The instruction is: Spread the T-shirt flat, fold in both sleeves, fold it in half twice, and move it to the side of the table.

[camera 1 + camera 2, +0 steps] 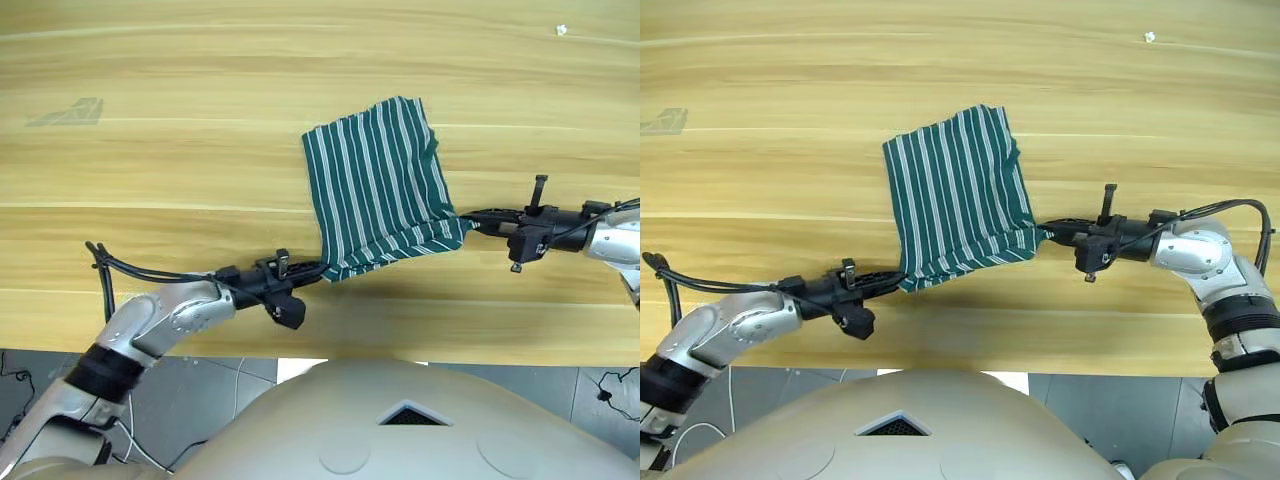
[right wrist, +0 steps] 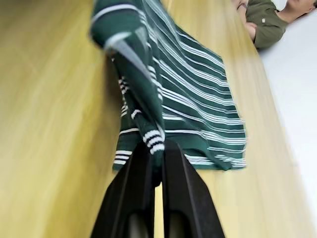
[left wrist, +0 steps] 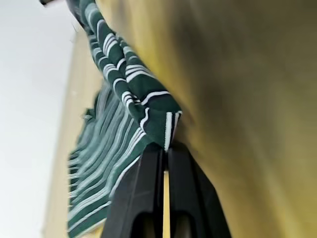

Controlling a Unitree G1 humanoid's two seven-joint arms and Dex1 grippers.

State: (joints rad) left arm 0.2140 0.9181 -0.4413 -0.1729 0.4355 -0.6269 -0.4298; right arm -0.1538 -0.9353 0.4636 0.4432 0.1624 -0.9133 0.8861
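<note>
Currently left claw and right claw each clamp a corner of the T-shirt.

- Nothing legible on show right now: no words, no numbers, no labels to read off
- Grey mark on the table, off to the robot's left: a faint patch, too dim to make out any characters
- T-shirt: green with white stripes on the side that shows, no print that can be read
</note>
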